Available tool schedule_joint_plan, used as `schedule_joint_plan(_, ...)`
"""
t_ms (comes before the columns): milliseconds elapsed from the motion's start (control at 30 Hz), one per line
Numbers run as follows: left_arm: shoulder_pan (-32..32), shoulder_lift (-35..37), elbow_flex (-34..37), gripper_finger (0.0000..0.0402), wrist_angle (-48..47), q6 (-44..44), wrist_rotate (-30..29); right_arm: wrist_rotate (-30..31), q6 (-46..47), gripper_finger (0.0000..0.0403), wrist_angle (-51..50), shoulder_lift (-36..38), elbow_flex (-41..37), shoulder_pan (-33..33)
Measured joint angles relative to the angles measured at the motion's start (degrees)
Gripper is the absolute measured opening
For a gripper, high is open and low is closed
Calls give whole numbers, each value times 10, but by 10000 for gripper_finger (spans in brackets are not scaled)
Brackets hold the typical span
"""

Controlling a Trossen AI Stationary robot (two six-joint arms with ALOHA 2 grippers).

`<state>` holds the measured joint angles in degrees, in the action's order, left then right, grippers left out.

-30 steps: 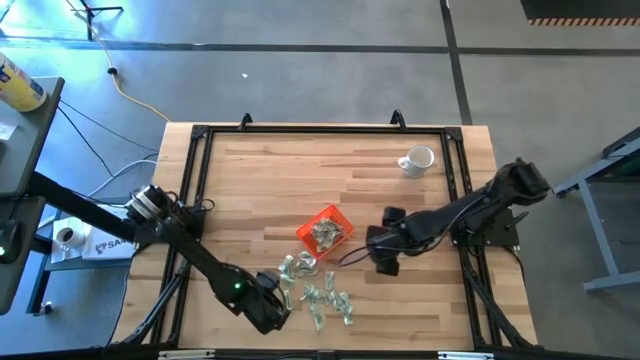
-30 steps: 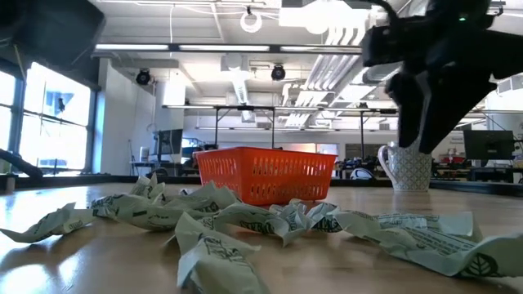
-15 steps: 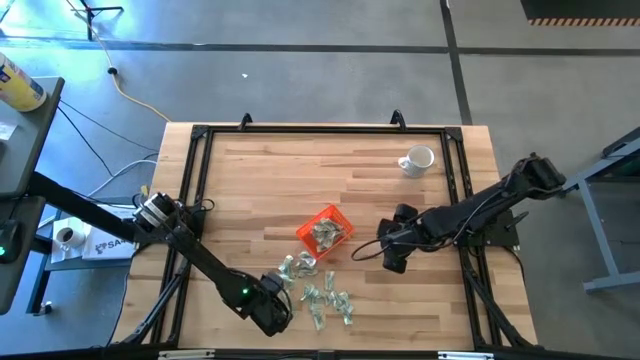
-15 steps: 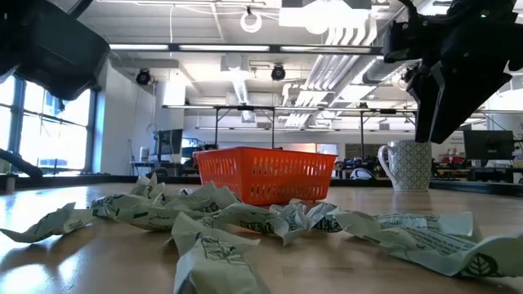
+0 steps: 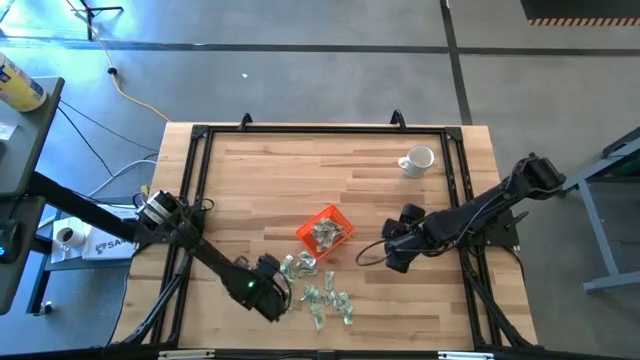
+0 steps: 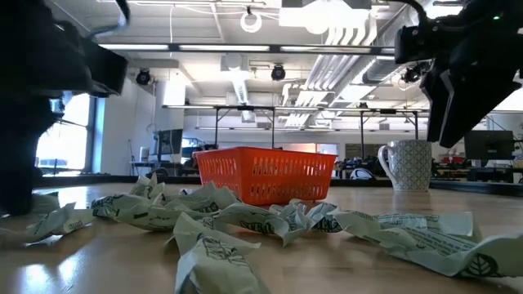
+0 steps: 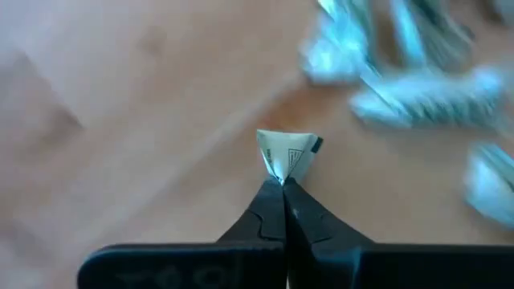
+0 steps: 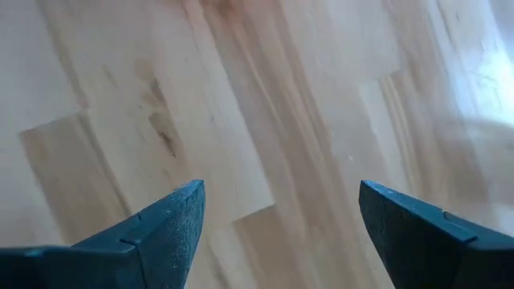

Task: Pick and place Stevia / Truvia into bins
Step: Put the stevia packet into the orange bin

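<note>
One sachet is pinched between the closed fingers of the left gripper, as the left wrist view shows: the paper is folded into a small triangle at the fingertips, with a dark printed mark on one corner that I cannot read. This gripper is at the near left edge of the loose pile of Stevia / Truvia sachets, which lies on the wooden table near its front edge.

From this gripper, the orange tray lies farther away and to the right, just beyond the pile, so I judge that the coming move is a lift and a carry diagonally over the other sachets. The tray stands turned, with its corners pointing near and far, and it already holds some sachets. The left arm is clearly the nearer one to the pile.

In the low view, the crumpled sachets in front show a green leaf drawing and lines of small print, but no brand word is readable.

To the right of the tray, the right gripper hovers over bare wood with its fingers spread wide and nothing between them. It is about as near to the tray as the left one.

Farthest, at the far right of the table, stands a white mug.
</note>
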<state>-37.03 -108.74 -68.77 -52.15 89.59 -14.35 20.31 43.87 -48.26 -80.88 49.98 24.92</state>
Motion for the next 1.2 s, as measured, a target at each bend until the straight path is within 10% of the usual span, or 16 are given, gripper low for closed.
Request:
schedule_joint_plan(300, 119, 102, -1, 26, -28, -199, -62, 33, 116, 318, 0, 0, 0, 49)
schedule_joint_plan(600, 287, 107, -4, 38, 201, -492, 2, 86, 247, 318, 28, 0, 0, 81)
schedule_joint_plan(933, 363, 90, -2, 122, 236, -503, 125, 112, 279, 318, 87, 0, 0, 78)
schedule_joint_plan(1200, 339, 91, -2, 137, 296, -503, 100, 108, 269, 318, 84, 0, 0, 59)
